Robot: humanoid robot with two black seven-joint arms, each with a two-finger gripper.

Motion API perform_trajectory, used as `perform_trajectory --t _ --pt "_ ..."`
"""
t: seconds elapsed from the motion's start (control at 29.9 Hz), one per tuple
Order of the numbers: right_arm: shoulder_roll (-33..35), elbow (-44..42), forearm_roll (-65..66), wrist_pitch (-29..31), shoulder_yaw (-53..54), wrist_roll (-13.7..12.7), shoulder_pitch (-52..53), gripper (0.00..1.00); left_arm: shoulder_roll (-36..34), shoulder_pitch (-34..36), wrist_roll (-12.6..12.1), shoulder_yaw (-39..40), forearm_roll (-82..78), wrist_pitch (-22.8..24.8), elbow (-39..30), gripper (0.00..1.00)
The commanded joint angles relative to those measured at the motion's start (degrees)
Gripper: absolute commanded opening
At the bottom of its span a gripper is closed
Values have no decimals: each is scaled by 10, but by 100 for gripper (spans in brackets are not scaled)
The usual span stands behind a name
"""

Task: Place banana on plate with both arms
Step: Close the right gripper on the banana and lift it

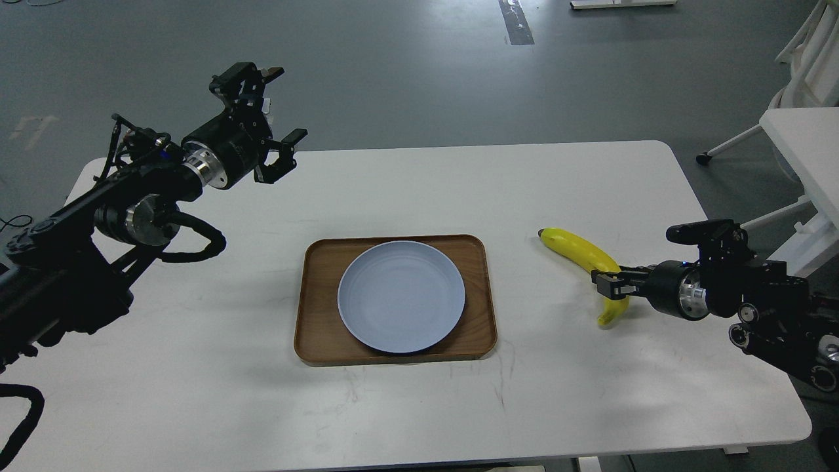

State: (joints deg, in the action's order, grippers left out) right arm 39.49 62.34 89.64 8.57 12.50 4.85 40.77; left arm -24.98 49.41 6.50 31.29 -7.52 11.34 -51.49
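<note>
The yellow banana (pixel 577 251) lies on the white table (pixel 406 190), to the right of the tray, with its dark tip pointing back-left. My right gripper (pixel 611 284) comes in from the right and its two fingers hold the banana's lower part, low over the table. The pale blue-grey plate (pixel 401 296) sits empty on the brown wooden tray (pixel 314 308) at the table's middle. My left gripper (pixel 282 105) is raised over the table's back left corner, its fingers spread wide apart and empty.
A second white table (pixel 803 151) and white chair legs stand at the far right, off the work table. Grey floor lies beyond the back edge.
</note>
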Motion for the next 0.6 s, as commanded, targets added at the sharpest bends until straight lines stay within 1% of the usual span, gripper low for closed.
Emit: perform_trajectory --t 0.0,0.03,0.07,0.13,0.2,0.23,0.47,0.57 --pt "-9 0 0 -7 2 1 2 29 -1 0 1 0 0 -1 1 98" --pt "-13 0 0 -11 2 1 4 24 -1 -1 2 0 0 -1 1 98" --pt "-15 0 -1 -12 2 1 4 21 -1 -1 2 0 0 -1 1 98" --pt "-17 0 -1 -17 4 4 4 13 -1 -1 3 0 0 -1 1 98" --pt "-17 0 -1 -24 4 4 4 11 -2 -1 4 0 0 -1 1 98" --pt "-17 0 -1 -32 3 5 4 8 -2 -2 4 0 0 -1 1 98" --pt "-16 8 -4 -49 22 6 9 7 -4 -5 4 0 0 -1 1 98" --pt "-16 43 -6 -63 29 7 23 6 -2 -5 4 0 -2 -1 1 98"
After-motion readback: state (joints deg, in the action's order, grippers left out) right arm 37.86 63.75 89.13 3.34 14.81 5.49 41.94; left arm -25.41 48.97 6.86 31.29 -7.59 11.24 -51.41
